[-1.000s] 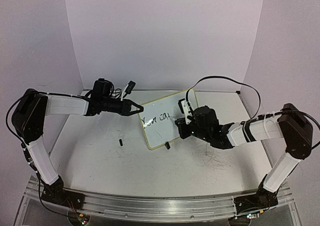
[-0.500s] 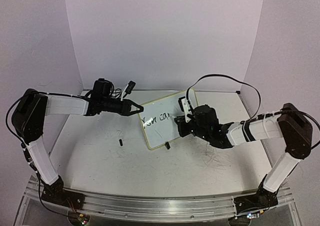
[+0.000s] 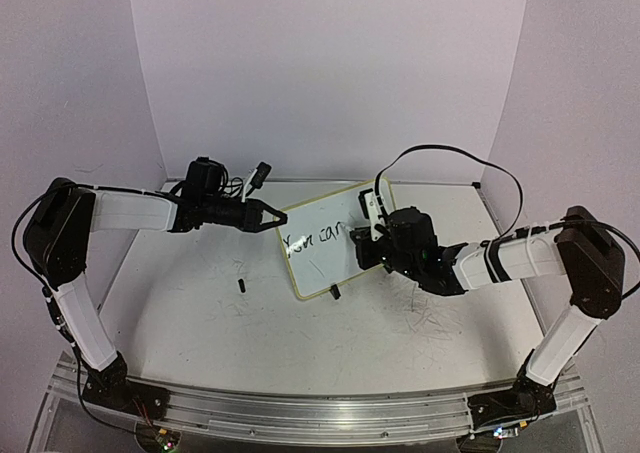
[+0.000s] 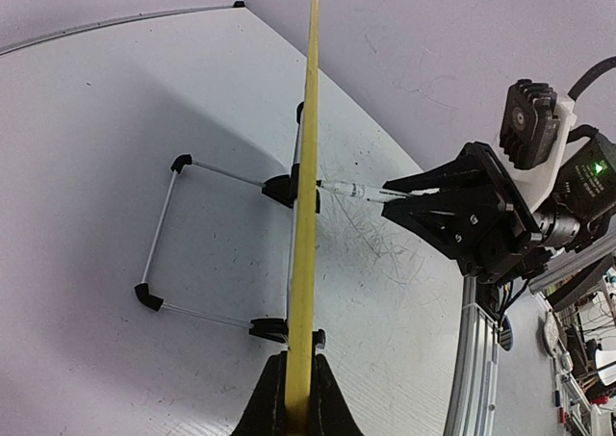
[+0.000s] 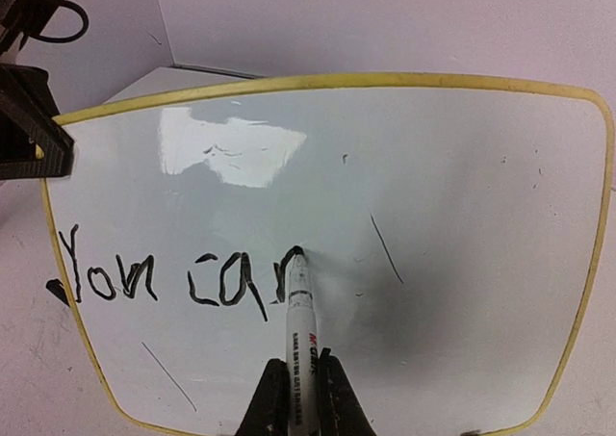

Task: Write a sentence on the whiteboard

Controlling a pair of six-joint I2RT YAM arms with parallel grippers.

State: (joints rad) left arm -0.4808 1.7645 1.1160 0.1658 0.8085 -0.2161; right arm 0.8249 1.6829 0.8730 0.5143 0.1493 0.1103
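The whiteboard [image 3: 322, 258], white with a pale yellow rim, stands tilted on the table. My left gripper [image 3: 278, 216] is shut on its left edge; the left wrist view shows the yellow rim [image 4: 310, 166] clamped between the jaws of that gripper [image 4: 298, 397]. My right gripper [image 5: 300, 397] is shut on a white marker [image 5: 301, 325] whose black tip touches the board [image 5: 462, 215]. The sentence [image 5: 159, 280] reads "You ca" in black, with a fresh upstroke beginning at the marker's tip. A few thin stray lines also mark the board.
A small black marker cap [image 3: 241, 285] lies on the table left of the board. The board's wire stand with black feet [image 4: 162, 234] props it from behind. Grey scribbles [image 3: 432, 320] mark the table on the right. An aluminium rail [image 3: 300, 413] runs along the near edge.
My right gripper has shifted a little up and to the right on the board with the marker, drawing a new stroke after "ca". The left arm and the board have stayed still.
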